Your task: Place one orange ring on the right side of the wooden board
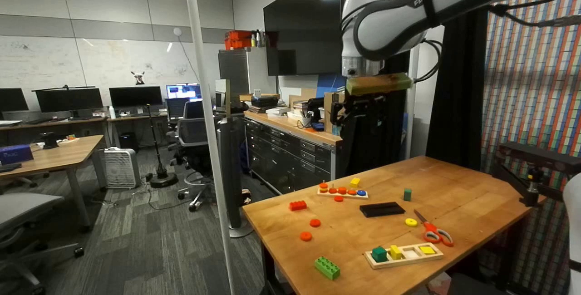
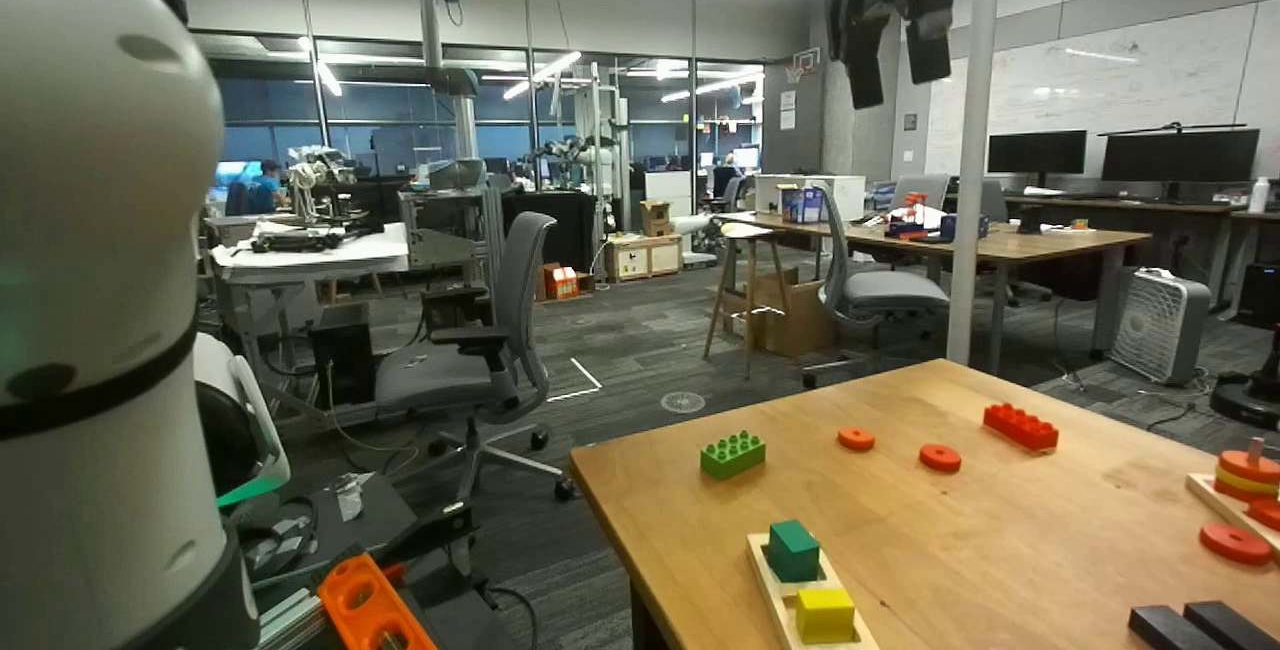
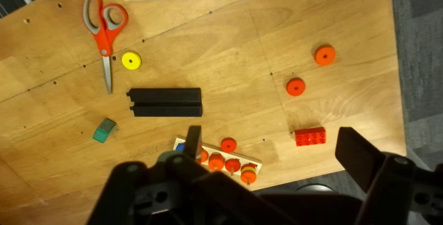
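Two orange rings (image 3: 320, 59) sit nr tbl edge (image 3: 392, 59), room btwn, gripper (image 2: 899, 82) high above.

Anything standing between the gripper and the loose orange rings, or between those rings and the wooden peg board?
Nothing visible stands between the open gripper and the loose orange rings. The nearest ring lies beside the wooden board, nothing visible between; for the farthest ring, the middle ring lies roughly in line.

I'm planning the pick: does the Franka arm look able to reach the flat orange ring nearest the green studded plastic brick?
Probably yes: the black pincer hangs open and empty; nothing lies over or against that ring.
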Controlling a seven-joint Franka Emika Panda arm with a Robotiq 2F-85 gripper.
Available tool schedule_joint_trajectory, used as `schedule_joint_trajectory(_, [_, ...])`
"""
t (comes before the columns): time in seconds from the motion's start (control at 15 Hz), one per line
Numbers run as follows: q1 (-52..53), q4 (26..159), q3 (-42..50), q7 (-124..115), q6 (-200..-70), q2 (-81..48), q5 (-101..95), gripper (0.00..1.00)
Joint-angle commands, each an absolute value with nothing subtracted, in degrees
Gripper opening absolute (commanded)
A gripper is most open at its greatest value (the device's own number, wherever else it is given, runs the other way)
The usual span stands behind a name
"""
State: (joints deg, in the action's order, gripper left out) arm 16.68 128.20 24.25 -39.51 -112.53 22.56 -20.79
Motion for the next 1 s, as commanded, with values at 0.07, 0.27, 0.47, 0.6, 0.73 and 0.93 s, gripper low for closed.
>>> schedule_joint_trajectory(0.07, [1.32, 131.79, 13.75, -27.18, -107.23, 29.96, -10.75, 1.0])
schedule_joint_trajectory(0.27, [-4.99, 134.88, 10.58, -24.12, -107.15, 33.15, -9.23, 1.0])
schedule_joint_trajectory(0.47, [-8.11, 137.66, 10.25, -19.14, -106.95, 35.5, -8.4, 1.0])
schedule_joint_trajectory(0.6, [-8.91, 138.96, 10.59, -15.25, -105.81, 36.84, -7.25, 1.0])
schedule_joint_trajectory(0.73, [-9.72, 140.18, 10.4, -12.78, -104.76, 38.06, -6.84, 1.0])
schedule_joint_trajectory(0.93, [-10.8, 139.51, 9.67, -12.87, -104.71, 36.08, -7.19, 1.0])
